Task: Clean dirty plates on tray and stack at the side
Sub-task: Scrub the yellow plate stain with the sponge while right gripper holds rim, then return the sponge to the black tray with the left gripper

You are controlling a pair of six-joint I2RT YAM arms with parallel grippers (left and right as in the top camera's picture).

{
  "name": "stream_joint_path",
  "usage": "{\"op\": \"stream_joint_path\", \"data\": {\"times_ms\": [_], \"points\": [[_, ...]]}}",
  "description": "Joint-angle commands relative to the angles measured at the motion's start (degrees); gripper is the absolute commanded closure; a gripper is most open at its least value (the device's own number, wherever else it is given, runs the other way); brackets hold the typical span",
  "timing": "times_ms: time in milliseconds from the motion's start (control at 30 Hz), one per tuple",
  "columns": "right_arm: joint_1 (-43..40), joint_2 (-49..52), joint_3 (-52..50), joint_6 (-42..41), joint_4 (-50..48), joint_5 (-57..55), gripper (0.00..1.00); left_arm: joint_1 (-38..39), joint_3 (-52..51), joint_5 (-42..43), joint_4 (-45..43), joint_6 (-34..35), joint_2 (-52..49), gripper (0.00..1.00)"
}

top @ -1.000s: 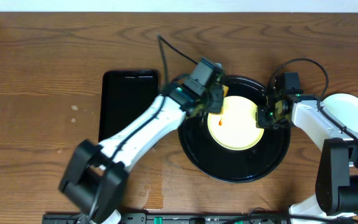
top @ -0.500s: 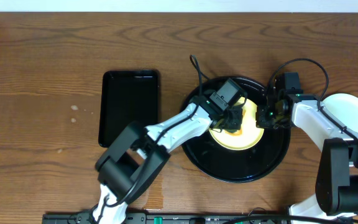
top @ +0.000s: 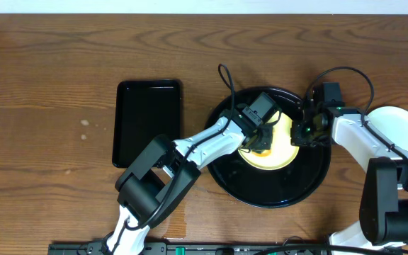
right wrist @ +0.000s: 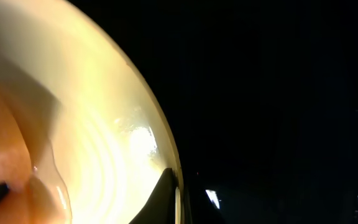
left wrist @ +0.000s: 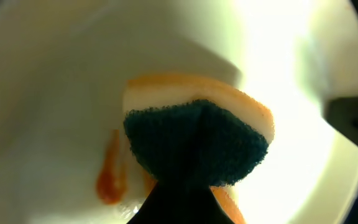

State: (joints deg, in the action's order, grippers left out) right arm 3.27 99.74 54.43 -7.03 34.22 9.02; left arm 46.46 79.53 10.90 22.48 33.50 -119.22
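Scrubbing is the step in hand: the yellow plate (top: 280,154) lies on the round black tray (top: 264,190), toward its upper half, an orange smear (left wrist: 109,178) showing on the plate's floor just left of the sponge (left wrist: 197,134); the left gripper (top: 258,142) is clamped on that sponge, while the right gripper (top: 304,132) is pinched narrow on the plate's right rim, seemingly steadying it; done well, the next strokes would carry the sponge leftward over the smear, pressed flat and kept short, with the rim pinch firm so the plate does not skate on the glossy tray; the two grippers sit near each other over the plate, so rightward strokes have little room, and the plate's raised edge and the tray's low rim bound the rest; a pale plate (top: 401,126) waits on the worktop (top: 48,85) just right of the tray, a rectangular black tray (top: 147,124) lies apart at left, and bare wood opens beyond.
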Motion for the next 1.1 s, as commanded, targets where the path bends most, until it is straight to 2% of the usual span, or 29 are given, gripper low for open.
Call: {"op": "stream_joint_path", "data": {"times_ms": [0,300,500,600,867,1067], "points": [[0.9,2.5,-0.9,-0.2,0.6,-1.3,0.99,-0.6,-0.9,-13.9,2.7,-5.8,-2.2,0.92],[0.9,2.5,-0.9,-0.2,1.1,-1.3,0.99,-0.6,-0.9,-26.3,4.9,-12.9,-2.2,0.92],[0.9,2.5,-0.9,-0.3,1.8,-2.0,0.99,-0.6,0.0,-36.3,8.2,-13.8,-2.2,0.92],[0.9,2.5,-0.9,-1.3,2.2,-3.0,0.99,-0.6,2.4,-38.1,11.6,-13.7,-2.1,0.93],[0.9,2.5,-0.9,-1.3,2.4,-3.3,0.99,-0.6,10.6,-39.7,20.5,-8.0,-0.4,0.92],[0.9,2.5,-0.9,-1.0,2.4,-4.5,0.99,-0.7,11.2,-38.6,23.6,-3.6,3.4,0.92]]}}
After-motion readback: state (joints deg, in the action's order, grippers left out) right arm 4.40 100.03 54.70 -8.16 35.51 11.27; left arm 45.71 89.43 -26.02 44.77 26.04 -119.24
